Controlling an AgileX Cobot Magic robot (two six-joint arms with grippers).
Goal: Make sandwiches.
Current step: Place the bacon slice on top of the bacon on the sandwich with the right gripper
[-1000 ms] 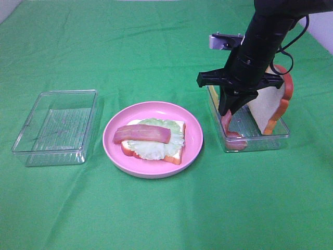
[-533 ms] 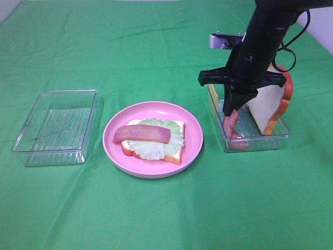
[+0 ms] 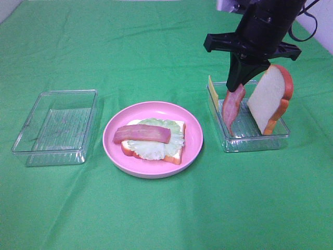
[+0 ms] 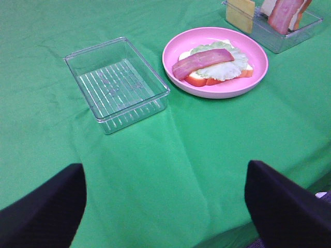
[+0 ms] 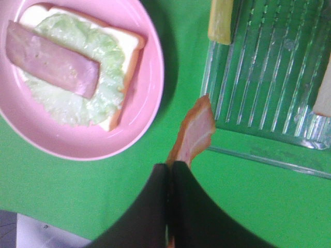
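Observation:
On the pink plate (image 3: 193,136) lies the partly built sandwich: a bread slice (image 3: 177,154) under pale lettuce (image 3: 151,148), with a bacon strip (image 3: 142,134) on top. My right gripper (image 3: 235,87) is shut on a second bacon strip (image 3: 232,107), which hangs above the right clear tray (image 3: 255,136). The right wrist view shows the shut fingertips (image 5: 164,173) pinching this bacon strip (image 5: 195,130) between plate (image 5: 150,82) and tray (image 5: 269,67). Another bread slice (image 3: 268,99) leans in that tray, and a cheese square (image 3: 212,94) stands at its left end. My left gripper (image 4: 165,217) is open, well short of the plate (image 4: 258,57).
An empty clear tray (image 3: 54,127) sits left of the plate, seen also in the left wrist view as the nearer tray (image 4: 116,82). Green cloth covers the whole table. The right arm rises over the right tray toward the back right corner.
My right gripper has risen out of the right tray with the bacon strip pinched in it. The strip now hangs free above the tray floor. The plate's stack is unchanged.

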